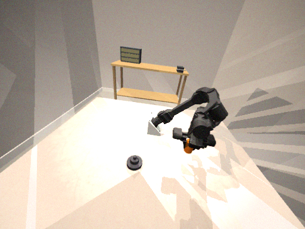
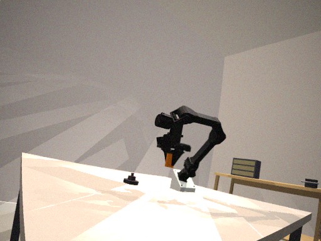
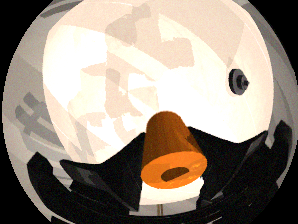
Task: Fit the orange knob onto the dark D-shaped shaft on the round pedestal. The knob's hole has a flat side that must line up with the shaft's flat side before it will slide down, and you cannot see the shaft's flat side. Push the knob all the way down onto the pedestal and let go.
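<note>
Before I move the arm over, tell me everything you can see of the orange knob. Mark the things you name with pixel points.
The orange knob (image 1: 188, 148) (image 2: 168, 160) (image 3: 167, 137) is a tapered, round-sided piece, evenly coloured, smooth and plastic-looking. Its wider end, facing the wrist camera, shows a dark, elongated opening with one straighter side. It is clamped between the fingers of the pincer (image 1: 189, 146) (image 2: 169, 158) (image 3: 170, 150), held above the table and close to upright in the exterior view. It is off to one side of the round pedestal (image 1: 134, 164) (image 2: 130, 181) (image 3: 236, 81), not touching it.

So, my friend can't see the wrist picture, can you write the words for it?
An orange knob with a dark hole is held in the robot's black pincer. Beyond it, to the upper right, a round dark pedestal stands on a pale, brightly lit table.
</note>
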Controlling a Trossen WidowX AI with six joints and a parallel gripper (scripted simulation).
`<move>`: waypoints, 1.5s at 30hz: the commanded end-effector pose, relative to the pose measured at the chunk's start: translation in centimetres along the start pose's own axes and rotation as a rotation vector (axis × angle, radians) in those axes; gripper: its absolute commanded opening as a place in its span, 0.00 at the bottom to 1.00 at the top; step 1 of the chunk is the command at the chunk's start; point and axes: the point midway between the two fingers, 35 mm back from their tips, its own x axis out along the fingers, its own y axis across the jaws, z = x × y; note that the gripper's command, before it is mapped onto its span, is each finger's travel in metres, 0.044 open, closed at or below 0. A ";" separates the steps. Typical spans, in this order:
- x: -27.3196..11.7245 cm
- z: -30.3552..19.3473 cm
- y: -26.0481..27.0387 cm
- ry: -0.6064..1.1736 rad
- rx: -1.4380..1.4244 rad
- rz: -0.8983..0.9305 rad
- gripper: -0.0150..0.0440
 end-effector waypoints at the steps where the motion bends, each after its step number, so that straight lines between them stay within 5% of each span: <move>1: 0.1 0.6 -1.1 -0.005 -0.003 -0.009 0.25; 45: 2.1 4.8 -13.7 -0.010 -0.014 -0.033 0.25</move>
